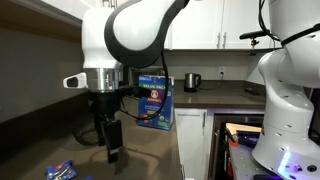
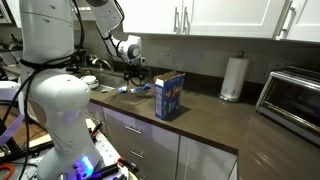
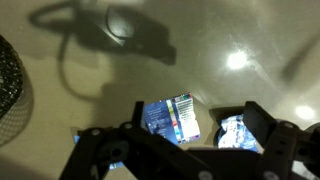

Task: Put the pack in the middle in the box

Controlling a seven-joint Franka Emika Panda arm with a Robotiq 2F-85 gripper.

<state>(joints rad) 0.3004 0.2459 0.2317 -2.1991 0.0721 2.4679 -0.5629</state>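
In the wrist view a blue pack [image 3: 172, 120] with a white label strip lies flat on the counter, between my fingers and below them. A second blue pack [image 3: 238, 132] lies to its right. A third [image 3: 82, 138] is mostly hidden behind my left finger. My gripper [image 3: 195, 125] is open and empty above the middle pack. The tall blue box [image 1: 155, 100] stands upright on the counter beside the arm and also shows in an exterior view [image 2: 170, 95]. In both exterior views the gripper [image 1: 112, 148] [image 2: 135, 70] hangs over the packs [image 1: 60, 170] [image 2: 135, 90].
A black wire mesh basket [image 3: 8, 95] is at the wrist view's left edge. A kettle [image 1: 192, 82] stands at the back of the counter. A paper towel roll [image 2: 233, 78] and a toaster oven [image 2: 295, 95] stand further along. The white base of my arm is in front.
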